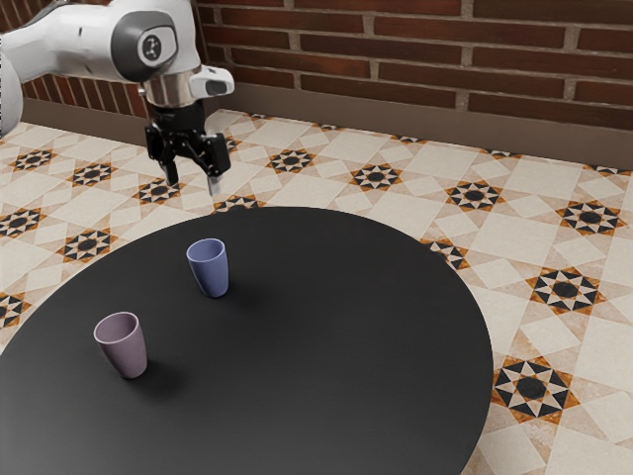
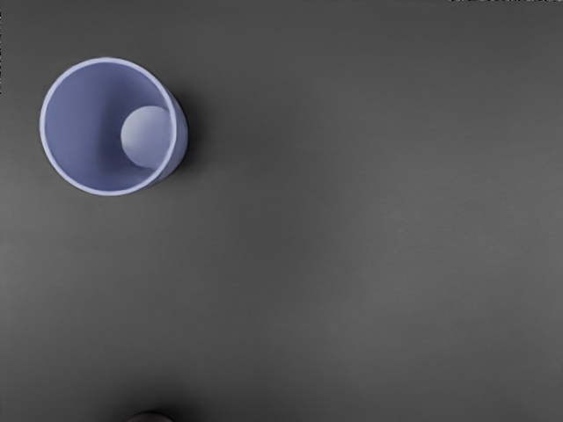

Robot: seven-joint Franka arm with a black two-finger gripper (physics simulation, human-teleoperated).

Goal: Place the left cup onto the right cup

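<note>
A mauve cup (image 1: 122, 344) stands upright near the front of the round black table (image 1: 326, 336), toward the exterior view's left. A blue-violet cup (image 1: 208, 267) stands upright farther back and to the right of it. My gripper (image 1: 192, 182) hangs open well above the table's far edge, above and behind the blue cup, with nothing between its fingers. In the wrist view I look down into the blue cup (image 2: 110, 126), which sits off to one side of my hand.
The table stands on a patterned tile floor (image 1: 495, 208), with a brick wall (image 1: 415, 49) behind it. Bare black tabletop spreads to the exterior view's right of both cups.
</note>
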